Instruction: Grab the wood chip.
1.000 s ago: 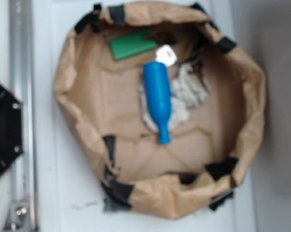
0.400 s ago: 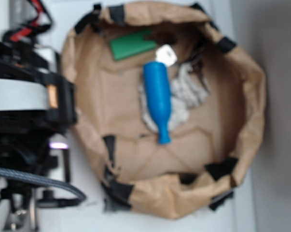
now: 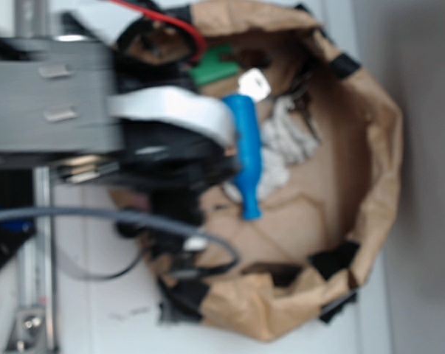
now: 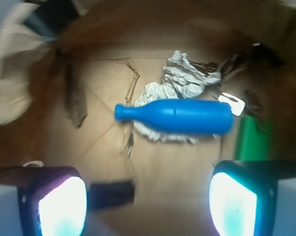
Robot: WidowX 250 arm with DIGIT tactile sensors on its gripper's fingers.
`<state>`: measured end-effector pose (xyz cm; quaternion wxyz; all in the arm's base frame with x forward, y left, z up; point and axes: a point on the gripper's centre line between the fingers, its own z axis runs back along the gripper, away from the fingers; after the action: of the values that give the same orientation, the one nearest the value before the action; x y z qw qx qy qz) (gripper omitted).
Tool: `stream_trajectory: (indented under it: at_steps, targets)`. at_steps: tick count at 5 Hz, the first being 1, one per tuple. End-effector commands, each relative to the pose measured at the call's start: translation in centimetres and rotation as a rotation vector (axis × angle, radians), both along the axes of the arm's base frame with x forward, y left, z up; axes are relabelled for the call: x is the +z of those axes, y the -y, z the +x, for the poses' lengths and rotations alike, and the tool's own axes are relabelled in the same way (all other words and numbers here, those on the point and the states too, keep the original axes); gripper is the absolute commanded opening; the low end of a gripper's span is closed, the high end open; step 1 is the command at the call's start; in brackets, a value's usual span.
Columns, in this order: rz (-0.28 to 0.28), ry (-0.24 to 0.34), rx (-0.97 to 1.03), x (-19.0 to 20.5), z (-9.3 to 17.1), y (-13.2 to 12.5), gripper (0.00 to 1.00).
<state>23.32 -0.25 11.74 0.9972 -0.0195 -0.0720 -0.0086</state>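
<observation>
Since the dark brown strip we take for the wood chip (image 4: 75, 98) lies on the bag floor at the wrist frame's left, long axis nearly vertical, we place it upper left of the wide-open gripper (image 4: 148, 206).

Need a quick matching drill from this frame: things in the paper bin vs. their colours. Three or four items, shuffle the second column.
Things:
1. bottle
2. crumpled cloth
3. flat block
4. bin

Colours:
A. brown
B. green
C. blue
D. whitish grey

Pairs: 1-C, 2-D, 3-B, 4-A

The hand hovers open above the bin floor, holding nothing.
</observation>
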Motion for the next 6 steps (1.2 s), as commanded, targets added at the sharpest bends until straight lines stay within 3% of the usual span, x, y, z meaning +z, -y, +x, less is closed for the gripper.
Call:
stream_trajectory:
  at_steps: [1,3,4,6]
  targets:
    - [-0.159,0.077,-0.088,-0.2,3.8,0.1,1.00]
    - [-0.213,0.080,-0.094,0.3,5.6,-1.1,1.00]
    - [-0.207,0.057,-0.122,-1.0,6.6,-0.5,1.00]
    - [-0.192,0.070,-0.260,-3.1,5.0,4.7,1.00]
